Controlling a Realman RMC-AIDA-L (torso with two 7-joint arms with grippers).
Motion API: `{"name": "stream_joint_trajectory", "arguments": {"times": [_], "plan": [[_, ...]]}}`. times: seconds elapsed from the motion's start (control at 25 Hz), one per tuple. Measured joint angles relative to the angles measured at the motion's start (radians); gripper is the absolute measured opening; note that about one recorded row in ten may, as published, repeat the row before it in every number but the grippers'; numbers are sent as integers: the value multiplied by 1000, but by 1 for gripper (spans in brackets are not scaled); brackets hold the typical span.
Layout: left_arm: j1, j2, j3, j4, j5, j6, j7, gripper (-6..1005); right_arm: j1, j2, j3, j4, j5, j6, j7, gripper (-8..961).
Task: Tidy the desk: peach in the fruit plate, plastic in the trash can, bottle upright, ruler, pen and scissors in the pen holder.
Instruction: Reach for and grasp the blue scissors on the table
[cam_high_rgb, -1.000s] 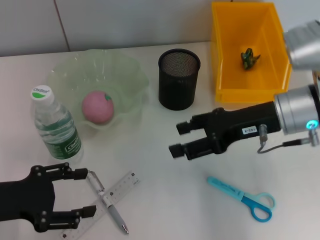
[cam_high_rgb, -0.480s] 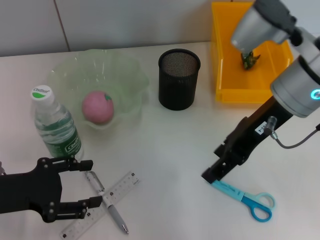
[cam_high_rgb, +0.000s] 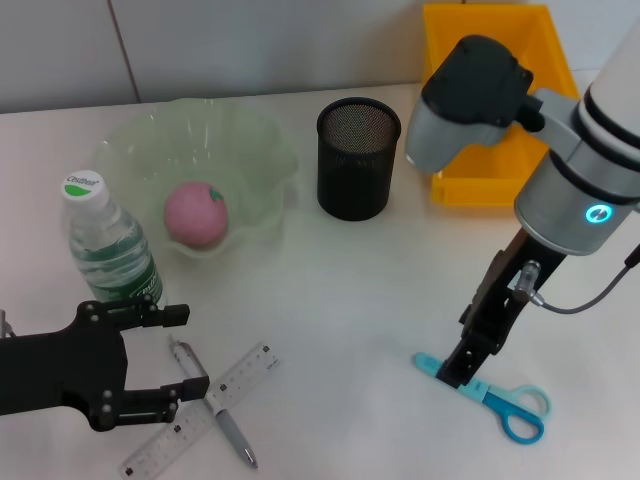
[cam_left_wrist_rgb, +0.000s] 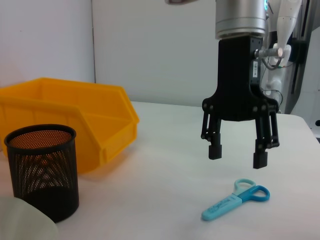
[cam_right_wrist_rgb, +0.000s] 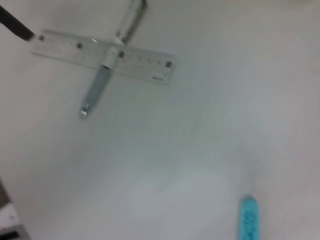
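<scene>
We find the scissors (cam_high_rgb: 485, 397) lying flat on the pale surface (cam_high_rgb: 340, 300) well in front of the black mesh pen holder (cam_high_rgb: 358, 158), their smooth blue plastic sheath pointing toward the holder's side and the ring handles away from it, so the long axis runs slantwise under the right claw (cam_left_wrist_rgb: 238, 154). That claw hangs straight above the sheathed end with its fingers apart (nothing between them). The left claw (cam_high_rgb: 150, 365), also spread, sits far off by the crossed ruler (cam_high_rgb: 200, 410) and pen (cam_high_rgb: 212, 404).

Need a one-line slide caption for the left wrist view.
Right hand hangs open above the blue scissors, beside the mesh pen holder and yellow bin.
</scene>
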Motion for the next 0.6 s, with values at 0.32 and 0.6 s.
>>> {"name": "stream_joint_trajectory", "arguments": {"times": [0.32, 0.6], "plan": [[-1, 0, 0, -8, -23, 0, 0, 787, 5, 2, -143, -8, -74, 33, 85, 768], [-2, 1, 0, -10, -24, 0, 2, 786, -5, 5, -219, 4, -77, 45, 128, 769]]}}
